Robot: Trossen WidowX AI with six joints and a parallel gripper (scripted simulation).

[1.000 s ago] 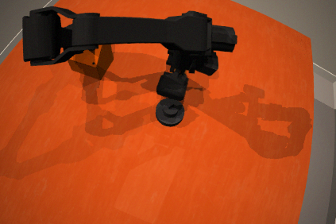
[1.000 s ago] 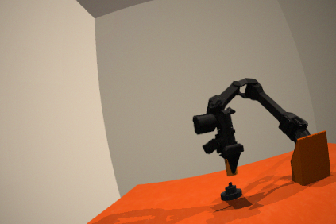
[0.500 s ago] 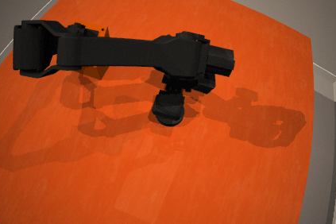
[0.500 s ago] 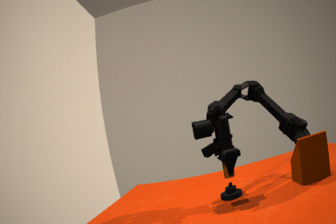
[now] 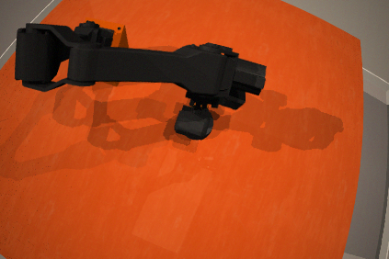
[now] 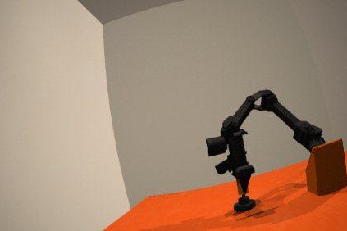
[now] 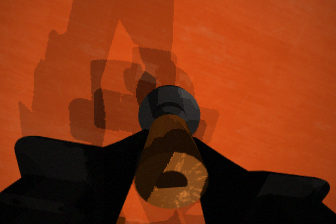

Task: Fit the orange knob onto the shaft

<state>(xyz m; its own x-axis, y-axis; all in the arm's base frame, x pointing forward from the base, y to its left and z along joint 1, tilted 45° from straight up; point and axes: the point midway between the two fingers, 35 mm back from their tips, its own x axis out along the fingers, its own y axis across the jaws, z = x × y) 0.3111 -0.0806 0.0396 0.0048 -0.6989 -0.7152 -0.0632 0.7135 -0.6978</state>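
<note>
The orange knob [image 6: 239, 188] [image 7: 192, 172] is a tall cylinder held upright between the fingers. Its top shows a D-shaped hole, with the flat edge toward the bottom of the wrist view. My gripper [image 6: 243, 185] [image 7: 169, 137] is shut on the knob. The dark round pedestal [image 6: 244, 206] [image 7: 149, 113] stands directly below in the exterior view, with the knob's lower end at or just above the shaft [image 6: 244, 197]. Whether they touch is unclear. In the wrist view the knob hides the shaft's tip. In the top view the gripper mostly covers the pedestal and hides the knob.
An orange block [image 5: 121, 37] [image 6: 326, 168] stands beside the arm's base. The orange table top [image 5: 263, 202] [image 6: 169, 213] carries broad arm shadows. The arm reaches over it from the base, above the pedestal.
</note>
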